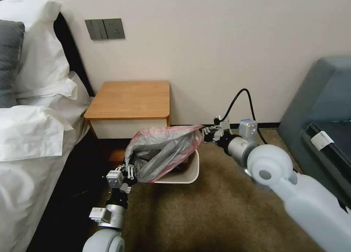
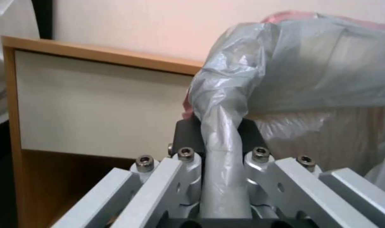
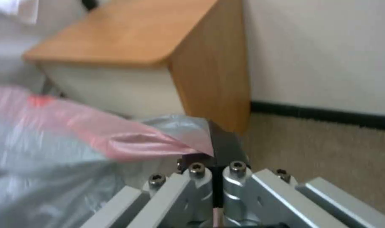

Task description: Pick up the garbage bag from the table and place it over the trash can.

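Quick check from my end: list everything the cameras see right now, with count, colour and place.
garbage bag: one, translucent grey with pink-red rim, stretched between both hands above the trash can
trash can: one, cream-white, on the carpet in front of the table, partly under the bag
table: one, orange-brown wood with white drawer front, against the wall beside the bed
bed: one, white linen and pillows, one grey pillow, on the robot's left
wall switches: one grey panel, on the wall above the table
sofa: one, grey-blue, on the robot's right
carpet: brown, floor
left hand: shut on the bag's near edge
right hand: shut on the bag's far rim
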Tool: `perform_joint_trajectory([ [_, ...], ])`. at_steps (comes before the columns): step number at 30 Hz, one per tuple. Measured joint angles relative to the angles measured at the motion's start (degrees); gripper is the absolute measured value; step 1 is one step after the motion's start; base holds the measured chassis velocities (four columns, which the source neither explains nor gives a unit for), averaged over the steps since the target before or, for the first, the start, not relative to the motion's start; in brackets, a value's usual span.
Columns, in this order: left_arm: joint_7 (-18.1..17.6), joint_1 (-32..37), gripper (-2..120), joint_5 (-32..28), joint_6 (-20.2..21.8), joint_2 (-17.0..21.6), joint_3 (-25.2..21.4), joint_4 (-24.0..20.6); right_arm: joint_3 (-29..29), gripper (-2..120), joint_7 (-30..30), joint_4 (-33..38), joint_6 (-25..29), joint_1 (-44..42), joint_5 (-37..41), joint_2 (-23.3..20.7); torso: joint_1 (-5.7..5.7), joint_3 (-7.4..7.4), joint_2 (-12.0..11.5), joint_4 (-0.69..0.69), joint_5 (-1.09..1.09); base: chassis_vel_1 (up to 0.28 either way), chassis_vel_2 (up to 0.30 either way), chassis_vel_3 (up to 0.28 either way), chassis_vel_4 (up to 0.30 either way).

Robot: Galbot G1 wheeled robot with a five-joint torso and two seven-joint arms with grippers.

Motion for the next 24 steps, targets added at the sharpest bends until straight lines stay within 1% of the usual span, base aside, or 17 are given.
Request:
perform_joint_trajectory([
  [2,0.1,0.0,8,-0.2,0.0,0.0,-0.1,0.0,0.1,0,-0.5,0.1,-0.4,0.0,0.3,-0.4,0.0,0.0,0.0,-0.01,0.0,0.0,0.0,0.0,0.0],
  [3,0.5,-0.2,8,-1.0,-0.1,0.1,-0.3,0.0,0.8,0,-2.8,0.3,-1.7,-0.3,1.4,-2.1,0.0,0.0,0.0,0.0,0.0,0.0,0.0,0.0,0.0],
  [5,1.2,-0.3,8,-1.9,-0.1,0.1,-0.5,0.1,1.5,0,-4.6,0.6,-2.8,-0.9,3.9,-3.5,0.0,0.0,0.0,-0.01,0.01,0.0,0.0,0.0,0.0],
  [6,2.0,-0.4,8,-2.8,-0.1,0.1,-0.5,0.3,2.1,0,-5.4,0.8,-3.8,-1.1,7.1,-4.4,0.0,0.0,0.0,-0.01,0.0,0.0,0.0,0.0,0.0],
  [7,2.0,-0.4,8,-2.8,-0.1,0.1,-0.5,0.3,2.1,0,-5.4,0.8,-3.8,-1.1,7.1,-4.4,0.0,0.0,0.0,-0.01,0.0,0.0,0.0,0.0,0.0],
  [8,2.7,-0.4,8,-3.3,-0.1,0.1,-0.5,0.3,2.3,0,-5.4,0.8,-4.2,-1.2,9.3,-4.7,0.0,0.0,0.0,-0.01,0.0,0.0,0.0,0.0,0.0],
  [10,2.9,-0.4,8,-3.5,-0.1,0.1,-0.5,0.3,2.4,0,-5.5,0.8,-4.3,-1.2,9.8,-4.7,0.0,0.0,0.0,-0.01,0.0,0.0,0.0,0.0,0.0],
  [12,4.5,-0.6,8,-5.2,0.5,0.1,-0.6,0.3,3.0,0,-7.1,0.0,-4.9,-1.6,12.6,-4.9,0.0,0.0,0.0,0.0,0.0,0.0,0.0,0.0,0.0],
  [19,5.2,-0.9,8,-7.6,1.7,0.3,-1.2,0.3,3.8,0,-9.6,-0.2,-4.9,-2.9,12.3,-5.9,0.0,0.0,0.0,0.0,0.0,0.0,0.0,0.0,0.0],
  [22,5.6,-1.0,8,-9.4,2.5,0.3,-1.3,0.3,4.4,0,-10.2,-0.2,-4.9,-3.7,12.2,-6.3,0.0,0.0,0.0,0.0,0.0,0.0,0.0,0.0,0.0],
  [24,6.4,-1.0,8,-11.6,3.5,0.3,-1.4,0.2,5.3,0,-11.8,-0.2,-4.8,-4.7,12.2,-6.7,0.0,0.0,0.0,0.0,0.0,0.0,0.0,0.0,0.0],
])
